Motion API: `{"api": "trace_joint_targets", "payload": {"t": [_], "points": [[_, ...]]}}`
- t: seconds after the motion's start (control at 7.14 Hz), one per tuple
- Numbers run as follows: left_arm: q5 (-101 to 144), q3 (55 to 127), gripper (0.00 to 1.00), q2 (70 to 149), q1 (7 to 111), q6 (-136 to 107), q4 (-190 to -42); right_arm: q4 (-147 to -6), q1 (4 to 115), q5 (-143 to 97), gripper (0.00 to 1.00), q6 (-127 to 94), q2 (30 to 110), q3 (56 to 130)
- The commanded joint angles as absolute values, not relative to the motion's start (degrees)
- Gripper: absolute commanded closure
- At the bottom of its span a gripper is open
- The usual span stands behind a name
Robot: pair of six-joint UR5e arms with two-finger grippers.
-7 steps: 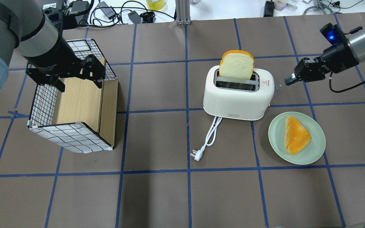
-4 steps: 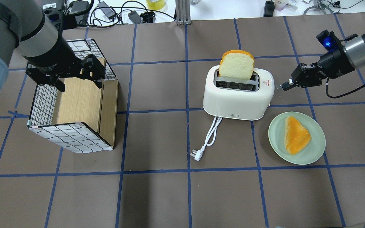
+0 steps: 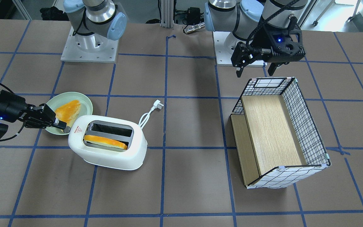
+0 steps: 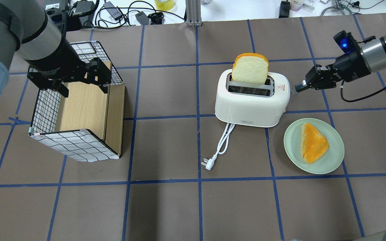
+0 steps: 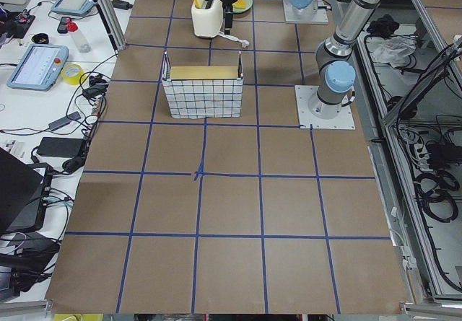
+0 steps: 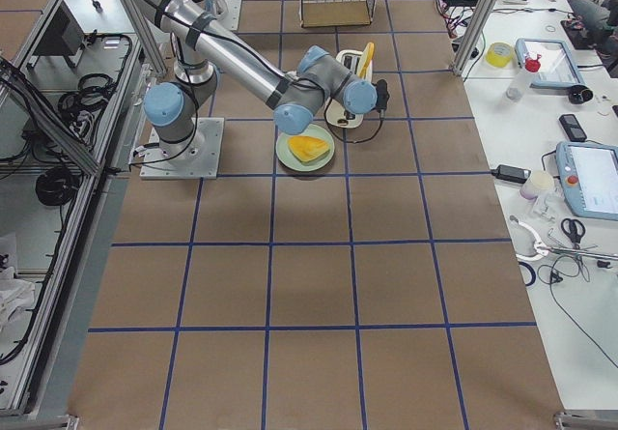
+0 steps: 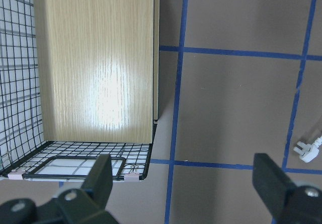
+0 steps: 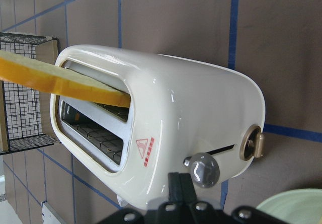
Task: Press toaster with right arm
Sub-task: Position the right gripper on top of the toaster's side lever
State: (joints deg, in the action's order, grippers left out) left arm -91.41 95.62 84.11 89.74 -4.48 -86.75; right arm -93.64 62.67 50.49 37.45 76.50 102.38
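So the rounded white two-slot toaster [image 4: 251, 105] sits upright in the right half of the brown bench with the blue tape grid [image 4: 179, 207], about midway between the robot's edge and the operators' edge. Its white cord with the plug [image 4: 223, 144] trails off toward the robot's edge. A pale bread slice with an orange crust [image 4: 250, 68] sticks well up out of the slot on the operators' side. The black two-finger right hand [image 4: 297, 89] reaches in low from the bench's right end with its fingers pinched together and nothing between them. It's aimed at the toaster's end wall, below the little red triangle mark [image 4: 280, 87]. In the wrist view the tips sit right under the round grey knob [image 8: 204, 169], and the tan dial is just off to one side. Honestly can't tell if the tips are touching anything or are just a hair off. A light green round plate [image 4: 330, 160] sits just beside the toaster, toward the robot's edge and the right end, with an orange-topped piece of bread [image 4: 313, 142] lying on it. Over in the left half there's a black wire-grid basket with white lining and pale wood panels [image 4: 75, 147]. The black left hand [image 4: 84, 83] hangs in the air above it, fingers spread wide and holding nothing.
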Motion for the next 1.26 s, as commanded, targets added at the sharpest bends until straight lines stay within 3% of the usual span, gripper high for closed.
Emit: {"api": "trace_joint_targets", "payload": {"t": [0.0, 1.12], "points": [[-91.4, 95.6, 0.0, 84.1, 89.7, -4.5, -86.7, -95.8, 62.7, 50.4, 1.0, 37.2, 76.4, 102.4], [-91.4, 95.6, 0.0, 84.1, 89.7, -4.5, -86.7, -95.9, 62.8, 50.5, 1.0, 37.9, 74.6, 104.3]]}}
